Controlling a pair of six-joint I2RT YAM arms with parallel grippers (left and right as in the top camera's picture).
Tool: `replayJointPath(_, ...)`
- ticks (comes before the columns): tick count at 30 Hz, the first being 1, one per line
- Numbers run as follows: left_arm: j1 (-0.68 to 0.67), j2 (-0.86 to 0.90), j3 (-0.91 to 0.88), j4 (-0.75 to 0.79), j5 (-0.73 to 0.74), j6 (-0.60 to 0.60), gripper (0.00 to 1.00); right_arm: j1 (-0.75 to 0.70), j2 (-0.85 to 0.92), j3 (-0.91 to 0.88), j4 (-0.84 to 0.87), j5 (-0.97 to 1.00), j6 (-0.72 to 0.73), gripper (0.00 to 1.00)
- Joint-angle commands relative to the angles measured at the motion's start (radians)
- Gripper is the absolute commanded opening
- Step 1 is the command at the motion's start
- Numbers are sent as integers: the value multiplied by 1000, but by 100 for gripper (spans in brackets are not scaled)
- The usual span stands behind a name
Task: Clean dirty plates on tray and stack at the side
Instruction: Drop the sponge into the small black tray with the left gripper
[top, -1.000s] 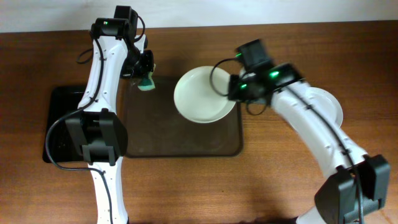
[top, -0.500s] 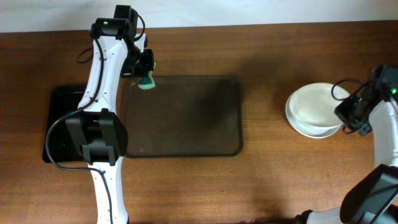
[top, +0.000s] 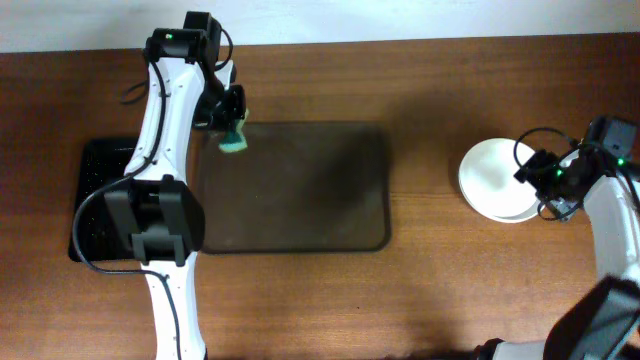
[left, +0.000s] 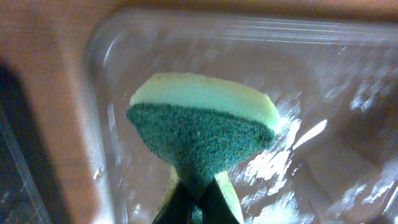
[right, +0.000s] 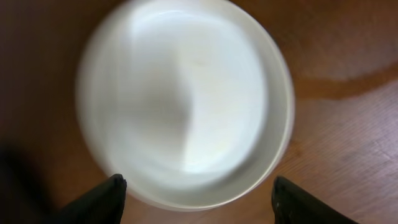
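The white plates (top: 492, 180) lie stacked on the wood to the right of the dark brown tray (top: 300, 200). In the right wrist view the stack (right: 186, 93) lies just ahead of my open right gripper (right: 200, 204), whose fingertips (right: 107, 198) stand wide apart on either side of its near rim, holding nothing. From overhead my right gripper (top: 538, 182) is at the stack's right edge. My left gripper (top: 231, 122) hovers over the tray's back left corner, shut on a green and yellow sponge (top: 235, 144). The sponge (left: 202, 127) fills the left wrist view above the jaws of the left gripper (left: 196, 208).
A black bin (top: 100, 200) sits left of the tray, beside the left arm's elbow. The tray's glossy rim (left: 99, 124) shows in the left wrist view. Bare wooden tabletop (top: 430, 280) lies between the tray and the plates.
My right arm carried a white plate from the tray to the right, set it on the stack and opened its jaws. The left gripper and sponge barely shifted.
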Motion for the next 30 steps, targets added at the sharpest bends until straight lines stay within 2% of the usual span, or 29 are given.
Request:
replayJointPath(1, 50, -168, 37, -116, -166, 17, 0, 109, -105, 37, -4, -45, -45, 83)
replayJointPath(4, 96, -240, 11, -179, -345, 17, 1, 262, -100, 37, 39, -29, -45, 86)
replayJointPath(8, 196, -241, -180, -156, -443, -62, 1, 364, -100, 37, 61, 31, -45, 90)
replayJointPath(10, 261, -240, -333, -46, -423, -85, 0, 364, -100, 37, 56, 30, -44, 90)
replayJointPath(12, 287, -240, -539, 189, -383, -72, 1, 364, -100, 37, 58, 30, -43, 91)
replayJointPath(16, 312, -240, -844, 485, -387, -74, 0, 364, -100, 37, 31, 30, -41, 90)
replayJointPath(17, 322, -240, -855, 500, -375, -78, 4, 364, -100, 37, 26, 30, -41, 90)
replayJointPath(18, 332, -241, -850, 509, -352, -93, 63, 364, -100, 37, 21, 30, -41, 90)
replayJointPath(19, 342, -241, -845, 528, -305, -92, 99, 364, -100, 37, 16, 30, -41, 90)
replayJointPath(22, 351, -264, -767, 504, -241, -92, 99, 364, -100, 37, 14, 21, -41, 90)
replayJointPath(26, 351, -433, -534, 411, -240, -87, 99, 364, -100, 49, 37, -50, -41, 90)
replayJointPath(28, 351, -531, -470, 390, -241, -72, 99, 364, -119, 123, -10, -98, -42, 89)
replayJointPath(30, 351, -632, -468, 389, -255, -72, 99, 364, -160, 267, -134, -89, -98, 87)
